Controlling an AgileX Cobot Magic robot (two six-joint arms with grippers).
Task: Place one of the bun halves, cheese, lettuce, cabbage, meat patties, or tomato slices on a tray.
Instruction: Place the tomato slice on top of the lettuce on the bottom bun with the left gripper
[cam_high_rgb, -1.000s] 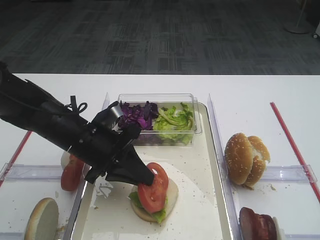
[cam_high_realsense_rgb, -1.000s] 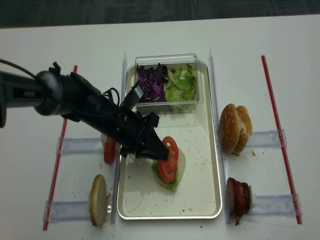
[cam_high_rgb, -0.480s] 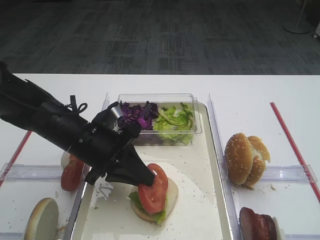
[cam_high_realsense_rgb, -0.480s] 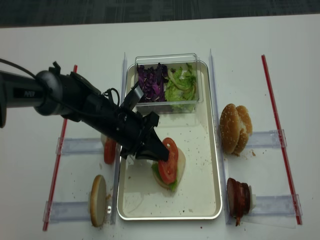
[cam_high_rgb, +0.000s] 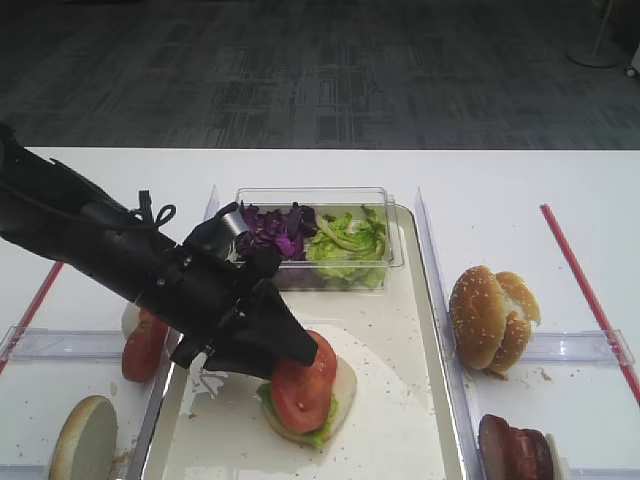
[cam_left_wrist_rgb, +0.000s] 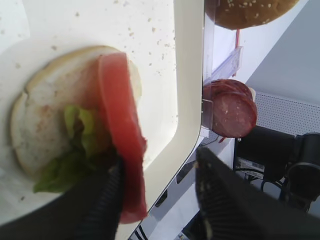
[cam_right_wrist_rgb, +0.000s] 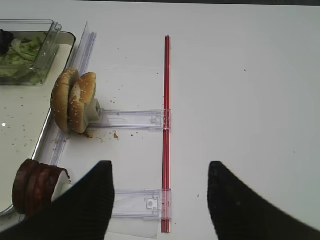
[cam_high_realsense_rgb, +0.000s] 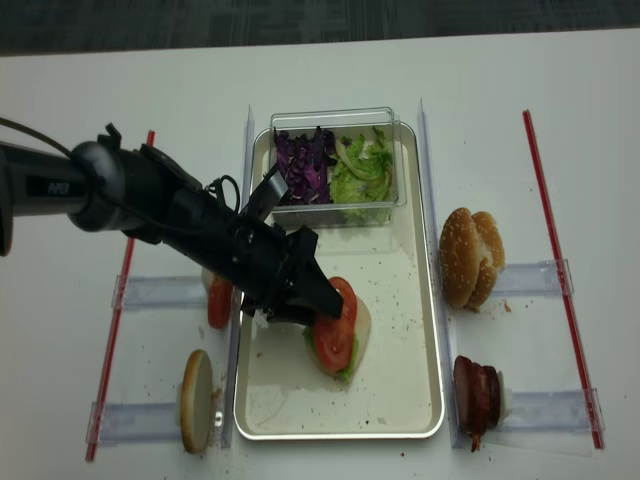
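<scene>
A red tomato slice (cam_high_rgb: 300, 385) (cam_high_realsense_rgb: 333, 338) rests on lettuce (cam_left_wrist_rgb: 80, 125) and a pale bun half (cam_left_wrist_rgb: 55, 115) on the silver tray (cam_high_rgb: 390, 330) (cam_high_realsense_rgb: 400, 330). My left gripper (cam_high_rgb: 298, 350) (cam_left_wrist_rgb: 159, 162) hovers right at the slice with its jaws parted. One finger still touches the slice's (cam_left_wrist_rgb: 120, 145) edge and the other stands well clear of it. Over the bare white table on the right, my right gripper (cam_right_wrist_rgb: 160, 167) is open with nothing between its fingers.
A clear box at the tray's far end holds purple cabbage (cam_high_rgb: 270, 228) and lettuce (cam_high_rgb: 348, 240). Sesame bun halves (cam_high_rgb: 490, 315) (cam_right_wrist_rgb: 75, 102) and meat patties (cam_high_rgb: 515, 450) (cam_right_wrist_rgb: 35, 182) stand right of the tray. More tomato slices (cam_high_rgb: 143, 345) and a bun half (cam_high_rgb: 85, 440) stand left. Red strips (cam_right_wrist_rgb: 166, 125) border the table.
The left jaws have parted and let the tomato slice go. The slice has tipped from leaning upright to lying flatter on the bun. The arm has barely moved.
</scene>
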